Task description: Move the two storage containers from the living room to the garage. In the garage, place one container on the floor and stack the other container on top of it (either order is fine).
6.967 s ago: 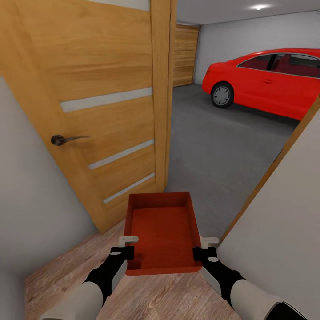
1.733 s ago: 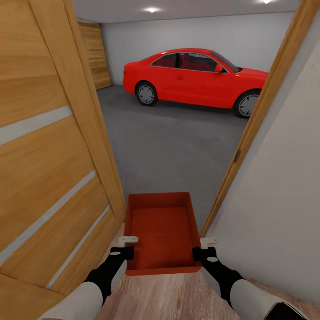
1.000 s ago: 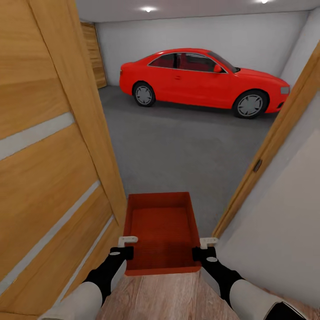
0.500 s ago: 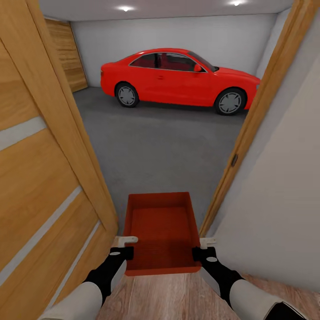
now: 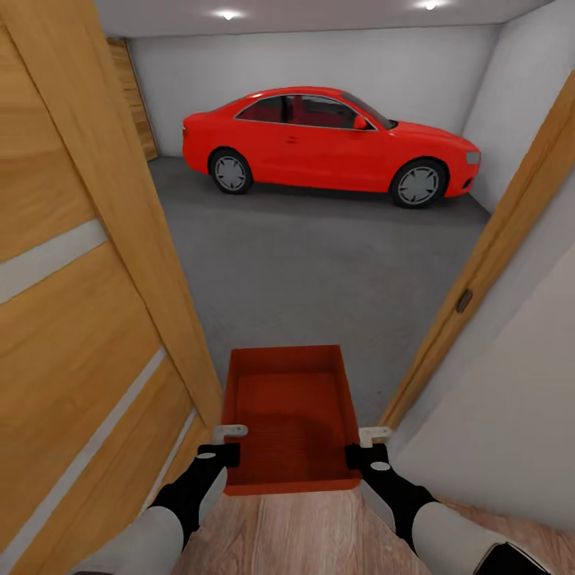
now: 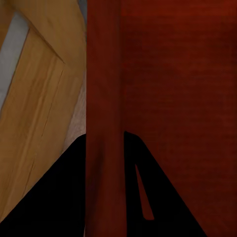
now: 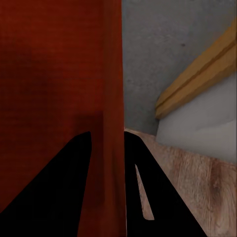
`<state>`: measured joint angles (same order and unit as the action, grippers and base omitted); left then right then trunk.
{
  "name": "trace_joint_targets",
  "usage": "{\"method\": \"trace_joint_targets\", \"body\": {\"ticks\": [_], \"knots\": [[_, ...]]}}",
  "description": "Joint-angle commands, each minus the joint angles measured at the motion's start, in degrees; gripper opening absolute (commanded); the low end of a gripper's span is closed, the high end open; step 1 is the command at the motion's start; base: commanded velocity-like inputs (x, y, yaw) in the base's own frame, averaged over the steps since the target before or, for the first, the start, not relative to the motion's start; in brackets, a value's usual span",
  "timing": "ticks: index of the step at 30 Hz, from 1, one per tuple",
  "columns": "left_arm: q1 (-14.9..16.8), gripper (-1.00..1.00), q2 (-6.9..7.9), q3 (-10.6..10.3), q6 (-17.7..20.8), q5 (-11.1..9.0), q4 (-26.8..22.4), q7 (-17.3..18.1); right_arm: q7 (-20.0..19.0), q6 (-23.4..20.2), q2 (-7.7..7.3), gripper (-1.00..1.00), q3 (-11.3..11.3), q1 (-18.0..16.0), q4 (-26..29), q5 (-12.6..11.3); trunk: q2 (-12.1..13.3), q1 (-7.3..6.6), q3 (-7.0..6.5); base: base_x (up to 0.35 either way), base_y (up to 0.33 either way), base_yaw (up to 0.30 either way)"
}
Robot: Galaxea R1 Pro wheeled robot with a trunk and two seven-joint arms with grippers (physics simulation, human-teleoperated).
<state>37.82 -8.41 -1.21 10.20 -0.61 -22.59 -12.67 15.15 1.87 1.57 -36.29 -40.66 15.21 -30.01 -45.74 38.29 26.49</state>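
The container [image 5: 289, 415], carried level at the doorway with the left gripper [image 5: 226, 443] and right gripper [image 5: 363, 446] each pinching a side wall, is mid-transport, so next comes rolling between door [image 5: 88, 279] and jamb [image 5: 487, 279] onto the garage floor [image 5: 319, 263].
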Motion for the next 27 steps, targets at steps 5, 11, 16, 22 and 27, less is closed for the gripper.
{"method": "trace_joint_targets", "body": {"ticks": [5, 11, 16, 22, 27], "knots": [[0.0, -1.0, 0.83, -0.3, 0.4, -0.4, 0.1, -0.5, 0.2, 0.2, -3.06, -1.0, 4.8, -0.1, 0.3, 0.7, 0.0, 0.02, 0.06, 0.058, 0.071, -0.141], [0.0, -1.0, 0.83, -0.3, 0.4, -0.4, 0.1, -0.5, 0.2, 0.2, -3.06, -1.0, 4.9, -0.1, 0.3, 0.7, 0.0, 0.02, 0.06, 0.006, 0.007, -0.255], [0.0, -1.0, 0.81, -0.3, 0.4, -0.4, 0.1, -0.5, 0.2, 0.2, -3.06, -1.0, 4.9, -0.1, 0.3, 0.8, 0.0, 0.02, 0.06, 0.0, 0.0, -0.26], [0.0, -1.0, 0.84, -0.3, 0.4, -0.4, 0.1, -0.5, 0.2, 0.2, -3.06, -1.0, 4.8, -0.1, 0.3, 0.7, 0.0, 0.02, 0.06, 0.0, 0.009, -0.133], [0.0, -1.0, 0.81, -0.3, 0.4, -0.4, 0.1, -0.5, 0.2, 0.2, -3.06, -1.0, 4.8, -0.1, 0.3, 0.7, 0.0, 0.02, 0.06, 0.053, 0.214, -0.012]]}}
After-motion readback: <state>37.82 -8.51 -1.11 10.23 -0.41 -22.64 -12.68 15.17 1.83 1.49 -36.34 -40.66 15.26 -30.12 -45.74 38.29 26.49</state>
